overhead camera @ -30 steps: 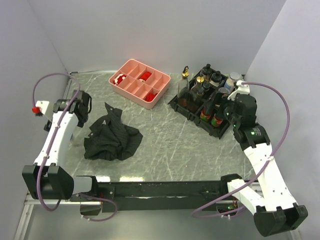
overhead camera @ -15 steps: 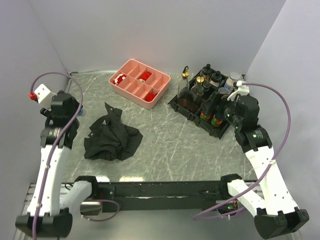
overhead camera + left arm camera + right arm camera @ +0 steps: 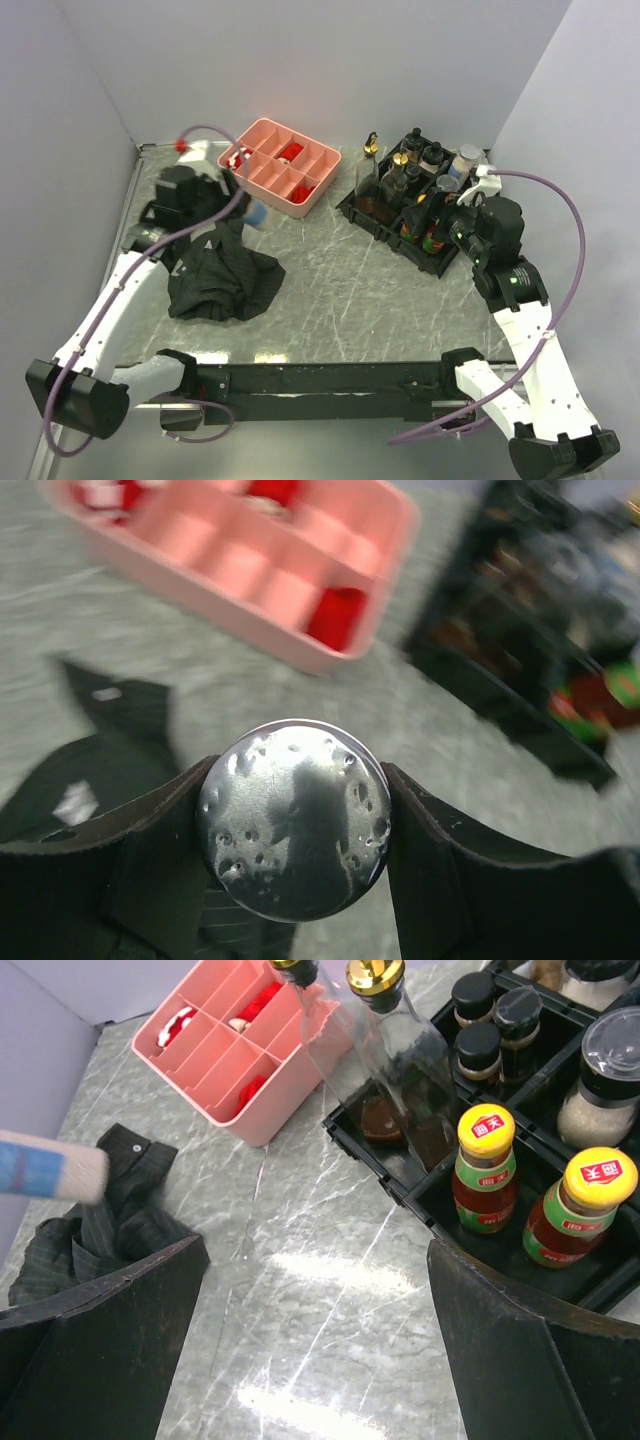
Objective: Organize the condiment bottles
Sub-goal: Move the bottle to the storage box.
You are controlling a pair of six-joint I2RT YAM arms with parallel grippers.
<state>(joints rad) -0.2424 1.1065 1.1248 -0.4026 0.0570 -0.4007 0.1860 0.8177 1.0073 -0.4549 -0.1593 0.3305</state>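
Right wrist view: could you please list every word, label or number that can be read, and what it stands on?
Yellow caps of the two sauce bottles: red badge, two white characters, 海天.
Their green labels: too small to read.
No other text shows.

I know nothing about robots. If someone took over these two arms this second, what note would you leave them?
Left gripper: shut on a metal-lidded shaker, held in the air between the cloth and the pink tray.
Right gripper: open, empty, hovering just in front of the rack.
Done: the other bottles stand upright in the black rack at the right back of the table.
Left: carry the shaker across and set it in the rack. I cannot tell which slot is free.
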